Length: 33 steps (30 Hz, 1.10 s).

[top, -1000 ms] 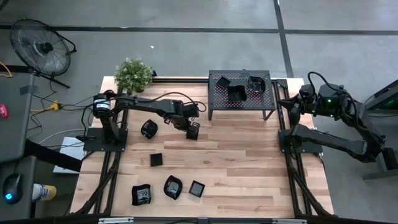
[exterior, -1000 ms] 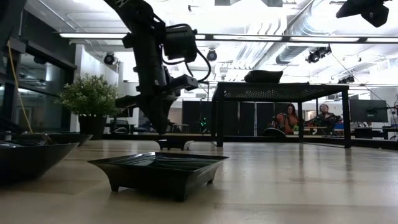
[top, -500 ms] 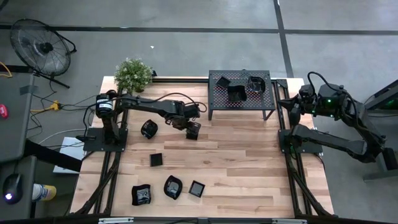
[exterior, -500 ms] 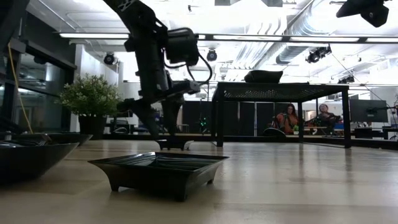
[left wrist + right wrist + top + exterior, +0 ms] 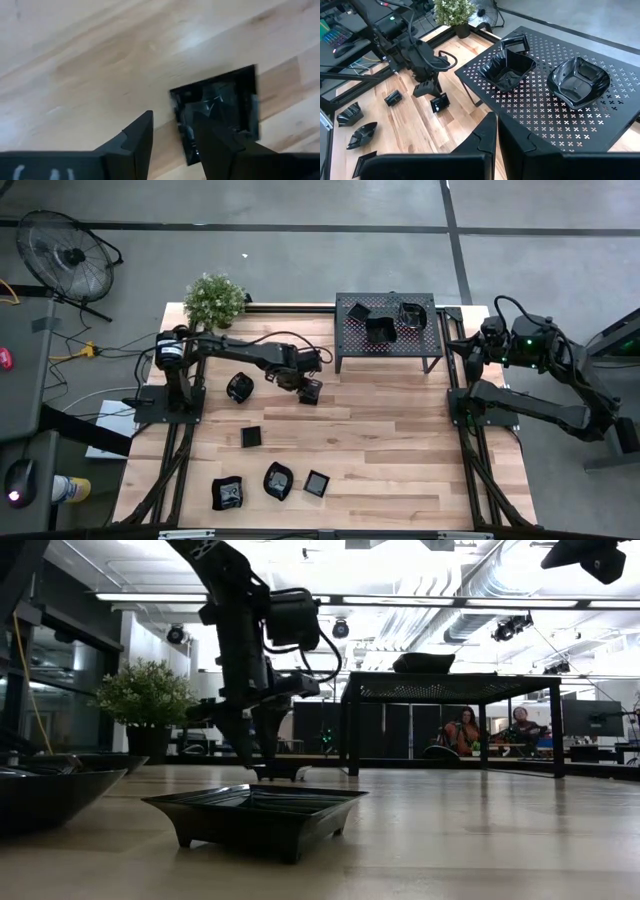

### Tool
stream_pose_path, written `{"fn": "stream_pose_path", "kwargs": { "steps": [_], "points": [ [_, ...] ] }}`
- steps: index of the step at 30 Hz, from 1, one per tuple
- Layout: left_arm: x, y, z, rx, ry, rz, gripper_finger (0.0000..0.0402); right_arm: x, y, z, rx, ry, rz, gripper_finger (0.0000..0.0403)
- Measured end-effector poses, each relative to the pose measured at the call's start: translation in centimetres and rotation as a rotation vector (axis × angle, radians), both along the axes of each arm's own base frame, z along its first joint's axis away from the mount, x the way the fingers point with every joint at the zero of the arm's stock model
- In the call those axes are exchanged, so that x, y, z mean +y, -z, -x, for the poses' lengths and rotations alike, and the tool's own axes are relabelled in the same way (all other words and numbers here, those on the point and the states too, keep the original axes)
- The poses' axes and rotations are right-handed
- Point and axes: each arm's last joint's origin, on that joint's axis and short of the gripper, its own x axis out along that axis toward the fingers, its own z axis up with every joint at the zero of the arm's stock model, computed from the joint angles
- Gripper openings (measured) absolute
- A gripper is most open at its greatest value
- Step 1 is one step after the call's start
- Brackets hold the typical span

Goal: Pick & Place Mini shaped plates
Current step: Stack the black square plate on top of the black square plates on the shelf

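Midway through clearing the bench (image 5: 400, 440), I hold my left jaws (image 5: 309, 388) low over a small square plate (image 5: 216, 112) lying flat on the wood just in front of the perforated metal rack (image 5: 352, 330); my two fingers (image 5: 139, 137) stand apart, one over bare wood and the other above the plate's near edge, gripping nothing. By my reckoning three of the mini shaped plates are already delivered: on top of the rack sit a small square dish (image 5: 514, 42) at a far corner, a deeper faceted dish (image 5: 507, 70) near the middle and a rounded wavy-rimmed dish (image 5: 578, 80) beside it, all upright and apart from one another. Still on the bench, besides the one under me, are a round dish (image 5: 239, 387) near my arm's base, a little square dish (image 5: 250, 437) further forward, and three more along the front edge: a dark dish (image 5: 228, 493), a wavy dish (image 5: 277, 480) and a square one (image 5: 317, 483). That puts six left to move. My right jaws (image 5: 496, 131) wait pressed together, empty, parked high beside the rack.
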Motion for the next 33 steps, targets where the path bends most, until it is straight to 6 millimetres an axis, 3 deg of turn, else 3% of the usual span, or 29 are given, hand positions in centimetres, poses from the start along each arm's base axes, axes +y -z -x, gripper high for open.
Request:
{"fn": "stream_pose_path", "kwargs": {
  "steps": [19, 33],
  "points": [
    [0.1, 1.1, -0.6, -0.007, -0.017, 0.029, 0.0129, 0.0, 0.0, 0.0, 0.004, 0.001, 0.002, 0.0012],
    [0.0, 1.1, -0.5, 0.0, -0.006, 0.054, 0.0007, 0.0, 0.0, 0.0, 0.005, 0.001, 0.002, 0.0012]
  ]
}}
